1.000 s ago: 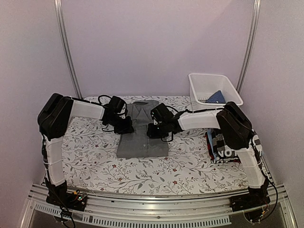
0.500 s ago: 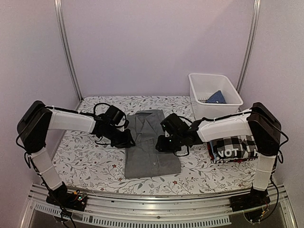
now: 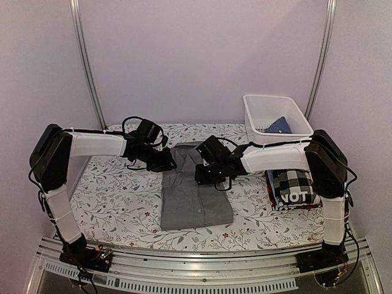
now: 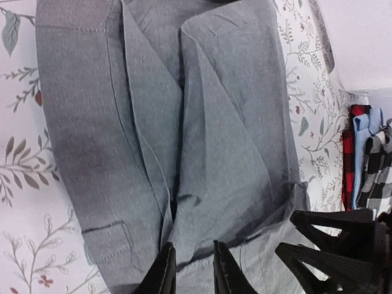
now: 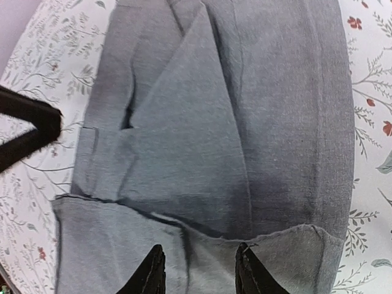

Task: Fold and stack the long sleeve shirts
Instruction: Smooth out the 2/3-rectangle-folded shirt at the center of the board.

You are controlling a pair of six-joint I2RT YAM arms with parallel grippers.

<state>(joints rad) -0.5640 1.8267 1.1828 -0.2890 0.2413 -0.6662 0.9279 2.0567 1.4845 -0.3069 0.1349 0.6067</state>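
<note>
Grey shirt (image 3: 197,199): laid folded at the middle of the table (image 3: 110,196), its far end seen between the two grippers in the top view.
Top view: a white basket (image 3: 275,109) with a blue cloth (image 3: 279,125) is seen at the far right.
Stack of shirts (image 3: 297,187): checked one uppermost; red and pale blue edges are shown in the left wrist view.
Left fingers (image 4: 164,275): narrowly parted over the shirt, nothing gripped.
Right fingers (image 5: 248,275): parted wider, nothing gripped.
</note>
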